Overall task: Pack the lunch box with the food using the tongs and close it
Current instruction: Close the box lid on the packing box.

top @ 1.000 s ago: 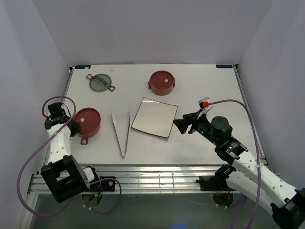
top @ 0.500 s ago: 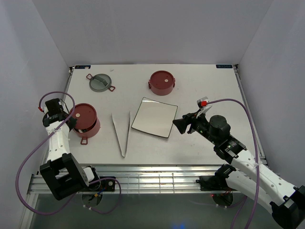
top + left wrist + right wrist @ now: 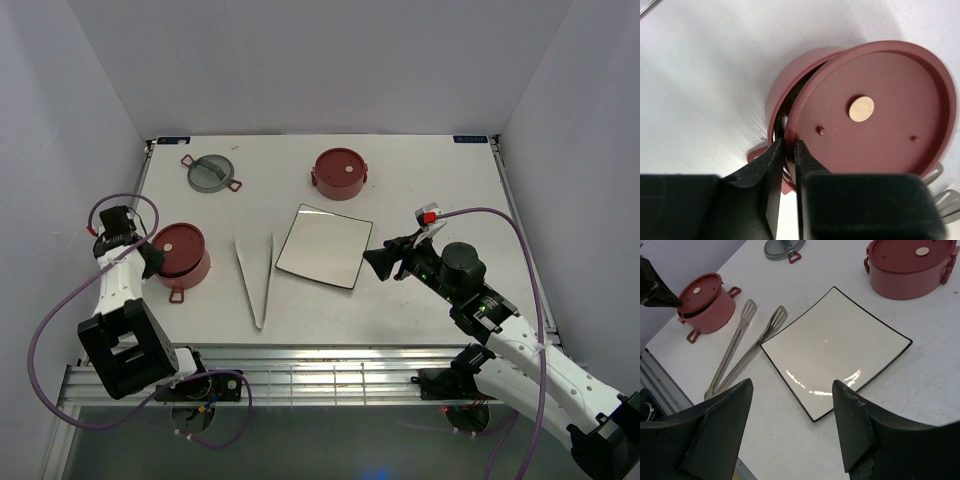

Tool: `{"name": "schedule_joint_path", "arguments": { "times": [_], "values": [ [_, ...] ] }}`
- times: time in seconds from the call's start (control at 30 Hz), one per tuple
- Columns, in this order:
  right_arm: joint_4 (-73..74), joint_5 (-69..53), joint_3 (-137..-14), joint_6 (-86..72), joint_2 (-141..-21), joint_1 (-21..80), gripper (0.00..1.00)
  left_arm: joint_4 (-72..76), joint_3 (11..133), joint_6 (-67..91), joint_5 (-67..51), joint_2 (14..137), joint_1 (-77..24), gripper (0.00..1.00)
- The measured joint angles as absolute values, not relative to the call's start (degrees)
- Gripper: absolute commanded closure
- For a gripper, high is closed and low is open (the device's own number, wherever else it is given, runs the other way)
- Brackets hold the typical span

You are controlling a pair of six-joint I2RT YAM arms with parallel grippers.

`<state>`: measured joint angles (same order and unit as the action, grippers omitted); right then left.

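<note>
Top external view: one square plate lies mid-frame. Of two red lunch box bowls, the far bowl sits upper middle and the near bowl at left. One pair of tongs lies between the near bowl and the plate, and one grey-green lid is upper left. The left gripper pinches the near bowl's tilted disc lid at its rim. The right gripper gapes wide and holds nothing.

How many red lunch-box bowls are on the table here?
2. One bowl sits near the left edge, its red lid ajar between the fingers of the left gripper. The other bowl is at the back, behind the square plate, closed. None seems hidden.
</note>
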<state>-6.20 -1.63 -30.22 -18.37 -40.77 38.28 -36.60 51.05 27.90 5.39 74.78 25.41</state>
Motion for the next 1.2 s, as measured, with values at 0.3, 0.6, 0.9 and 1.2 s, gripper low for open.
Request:
{"name": "schedule_joint_path", "arguments": {
  "times": [0.3, 0.6, 0.9, 1.2],
  "values": [
    [-6.2, -1.65, -30.22, -18.37, -40.8, 38.28, 0.29, -34.54, 49.12, 27.75, 6.74, 75.0, 25.39, 0.5],
    [-6.2, -1.65, -30.22, -18.37, -40.88, 38.28, 0.29, -34.76, 50.06, 26.96, 7.25, 70.54, 25.39, 0.5],
    [-6.2, -1.65, -30.22, -18.33, -40.86, 38.28, 0.29, -33.21, 51.9, 25.98, 3.79, 67.37, 25.36, 0.52],
    [-6.2, -1.65, -30.22, -18.04, -40.86, 38.28, 0.29, -22.96, 49.63, 24.62, -9.21, 68.34, 22.02, 0.52]
  ]
}}
